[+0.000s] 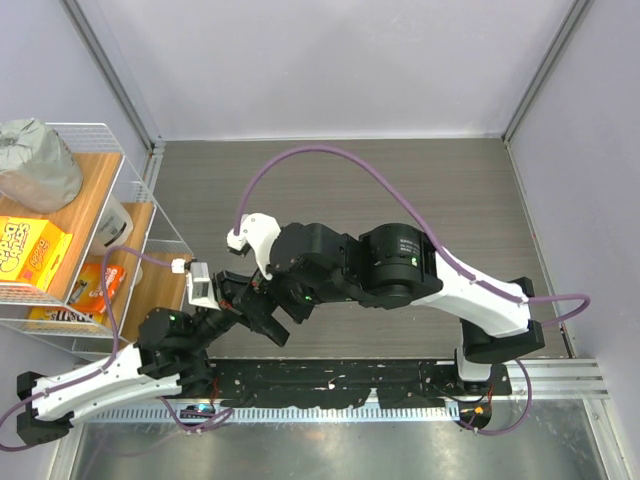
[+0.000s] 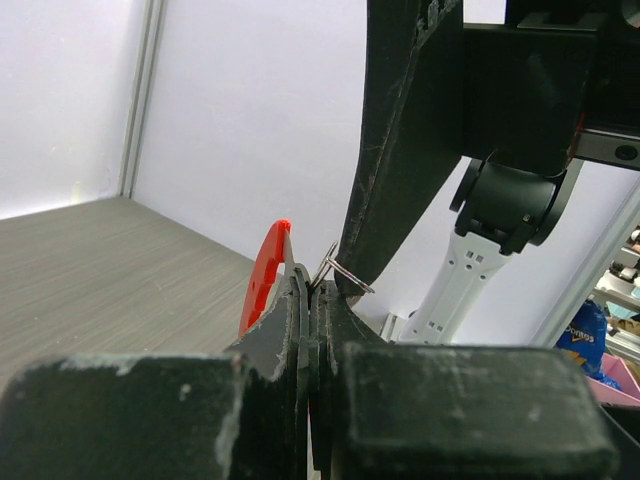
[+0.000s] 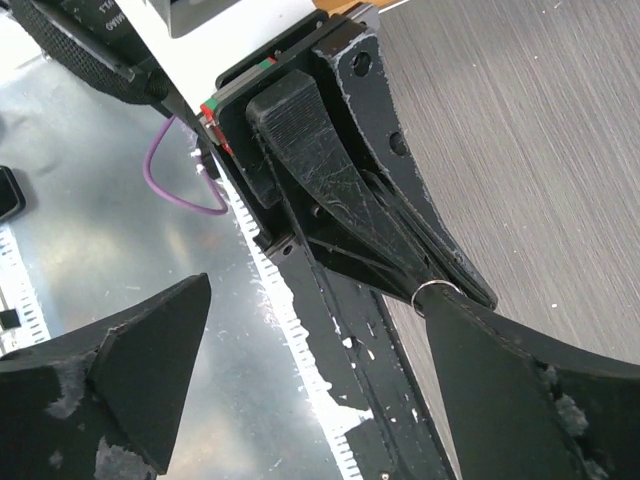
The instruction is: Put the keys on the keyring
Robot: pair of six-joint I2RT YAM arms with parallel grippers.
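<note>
One keyring (image 2: 262, 282) we are pinching in our closed left gripper (image 2: 310, 290); our right gripper (image 3: 320, 300) is gaping wide, one finger against its ring.

Left gripper (image 1: 252, 312) and right gripper (image 3: 320, 300) meet left of the table's (image 1: 450, 180) centre, with a wire rack (image 1: 100, 130) at the left edge.
The keyring (image 2: 265, 275) sits in the left gripper, and one right finger (image 3: 500, 370) rests against its ring.
</note>
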